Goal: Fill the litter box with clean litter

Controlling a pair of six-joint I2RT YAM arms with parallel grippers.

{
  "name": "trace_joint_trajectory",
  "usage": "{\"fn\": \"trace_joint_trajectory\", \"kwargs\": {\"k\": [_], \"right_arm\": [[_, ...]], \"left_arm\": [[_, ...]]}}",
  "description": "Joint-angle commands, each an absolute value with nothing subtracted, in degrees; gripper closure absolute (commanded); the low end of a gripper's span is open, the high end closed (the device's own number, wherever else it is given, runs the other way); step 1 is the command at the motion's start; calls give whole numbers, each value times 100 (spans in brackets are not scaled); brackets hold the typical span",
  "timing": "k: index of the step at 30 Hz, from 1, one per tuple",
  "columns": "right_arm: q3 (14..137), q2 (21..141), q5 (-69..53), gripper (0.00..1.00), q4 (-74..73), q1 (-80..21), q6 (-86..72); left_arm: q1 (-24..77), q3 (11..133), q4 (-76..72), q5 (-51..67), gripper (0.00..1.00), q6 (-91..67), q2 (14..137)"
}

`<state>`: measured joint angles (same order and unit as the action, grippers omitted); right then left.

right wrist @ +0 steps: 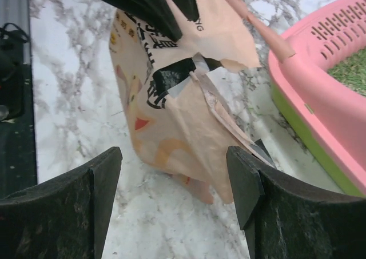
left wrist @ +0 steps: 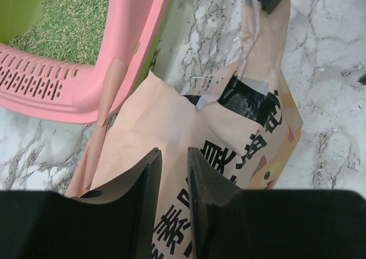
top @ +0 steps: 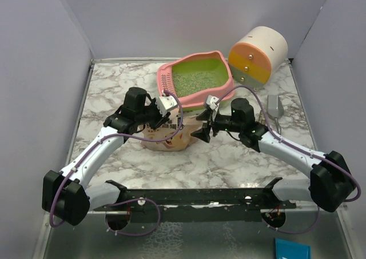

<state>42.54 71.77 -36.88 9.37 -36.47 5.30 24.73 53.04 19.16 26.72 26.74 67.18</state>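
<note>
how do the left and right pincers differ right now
The left pincer is closed on the top edge of the tan litter pouch; the right pincer is spread wide, holding nothing. The left sits over the pouch; the right is beside it. Both are close to the pink litter box.

One litter box, one pouch, cabinet, scoop.

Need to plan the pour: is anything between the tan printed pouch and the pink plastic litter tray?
Nothing visible does. The tan printed pouch, pinched by the left gripper, stands beside the pink plastic litter tray; only marble tabletop with stray granules lies between. The right gripper hangs open.
</note>
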Motion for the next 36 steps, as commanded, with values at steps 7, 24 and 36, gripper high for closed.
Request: {"fn": "trace_joint_trajectory", "kwargs": {"k": [7,24,36], "right_arm": [[4674,7629,-2433,26,1272,-4203,1773],[5253,8580,-2940,29,820,-4581,2475],[5044,7760,-2417,27,839,-4661,2356]], "left_arm": [[2498,5450,2074,2667,72,2756,6575],[2507,5499,1907,2747,73,2648,6538],[2507,5483,1899,2516,74,2513,6682]]}}
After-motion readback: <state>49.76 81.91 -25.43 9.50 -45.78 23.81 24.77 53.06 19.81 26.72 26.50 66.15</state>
